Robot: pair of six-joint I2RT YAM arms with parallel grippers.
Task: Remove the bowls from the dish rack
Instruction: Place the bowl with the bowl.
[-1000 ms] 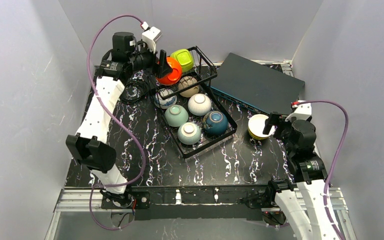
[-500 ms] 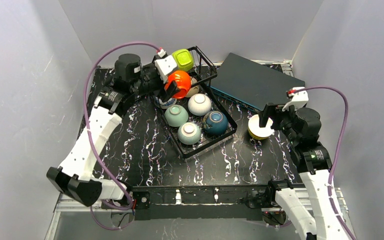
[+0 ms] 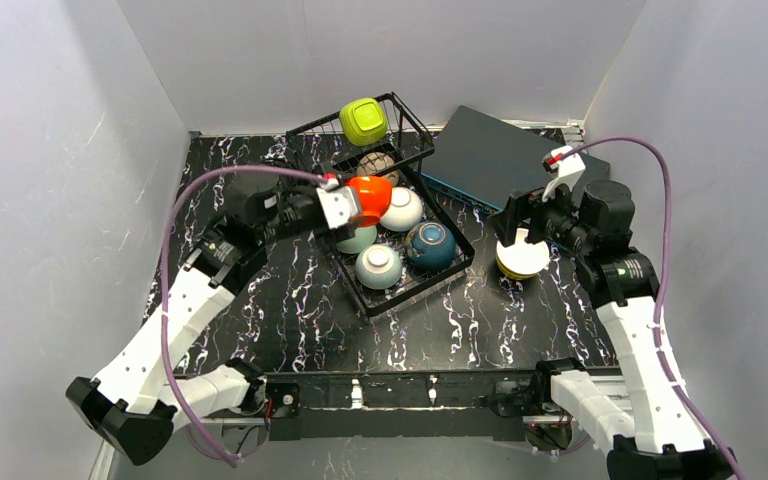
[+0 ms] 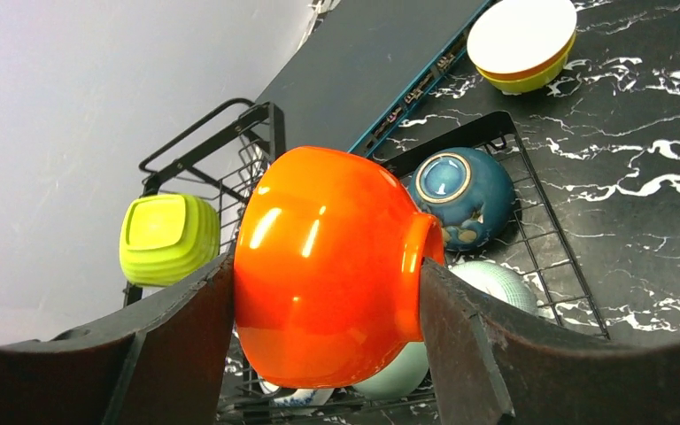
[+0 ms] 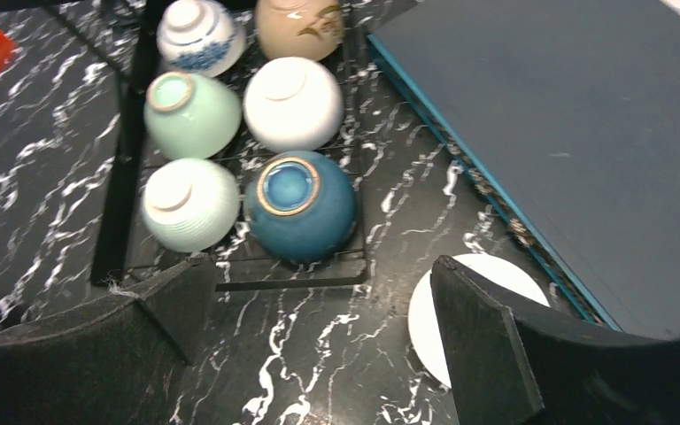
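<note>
Currently the left gripper (image 4: 323,301) is clamped on the orange bowl (image 3: 370,197), one finger on either side of its body. That bowl is held on its side over the left part of the dish rack (image 3: 420,287), just near of the raised basket tier. Whether it clears the bowls beneath cannot be told from these views.

The right gripper (image 3: 522,222) has its fingers spread wide and grasps nothing. It hangs over the yellow bowl (image 3: 520,262), which stands upright on the table (image 3: 290,310) just right of the rack, white inside showing, near the edge of the flat dark box (image 3: 515,165).

Contents of the rack, as seen:
- The lime green bowl (image 3: 363,121) sits in the raised tier at the far end, foot up.
- The beige bowl (image 3: 375,165) lies below that tier, foot up.
- The blue-and-white bowl (image 5: 199,35) sits to the left of the beige one, foot up; the left gripper hides it from above.
- The white bowl (image 3: 401,210) and one pale green bowl (image 3: 357,238) form the middle row, both overturned.
- The dark teal bowl (image 3: 429,245) and a second pale green bowl (image 3: 378,266) form the near row, both overturned and touching each other.

The rack stands at an angle on the table, its right corner just beside the box.
</note>
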